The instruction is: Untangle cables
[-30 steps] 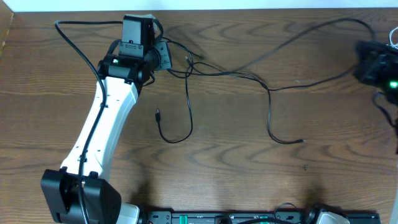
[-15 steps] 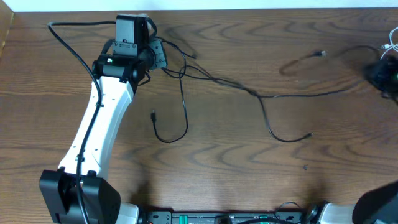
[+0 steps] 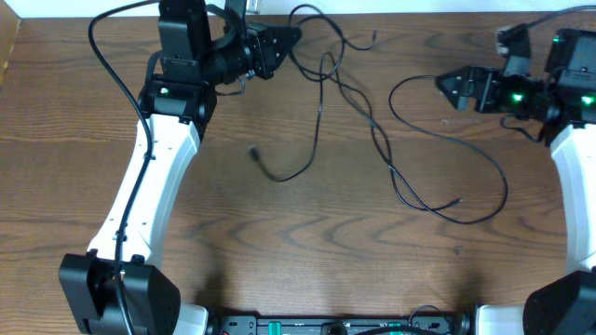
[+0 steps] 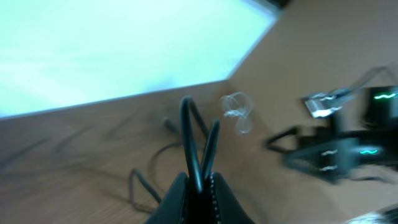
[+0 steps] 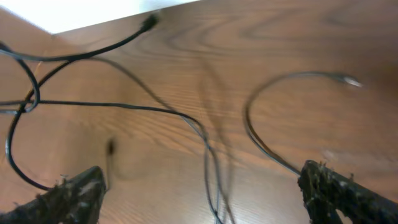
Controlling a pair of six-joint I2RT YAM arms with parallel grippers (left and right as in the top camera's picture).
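Thin black cables (image 3: pixel 321 102) sprawl loosely across the back half of the table. My left gripper (image 3: pixel 291 39) is near the back edge and shut on two black strands (image 4: pixel 186 134) that rise from between its fingers (image 4: pixel 200 186). One strand hangs down to a plug end (image 3: pixel 254 152). A wide loop (image 3: pixel 484 154) lies to the right. My right gripper (image 3: pixel 443 86) hovers just beside that loop, open, with nothing between its fingers (image 5: pixel 205 202); black cables (image 5: pixel 124 107) lie on the wood below it. A pale blurred curl (image 4: pixel 236 115) shows in the left wrist view.
The wooden table (image 3: pixel 279 242) ends at a white strip along the back (image 3: pixel 419 7). A black rail (image 3: pixel 335 326) runs along the front edge. The left arm's own thick wire (image 3: pixel 112 19) arcs over the back left corner.
My left gripper has swung right along the back edge, carrying the cables. My right gripper has come in from the right, opened and let go; the right-hand cable now lies slack.
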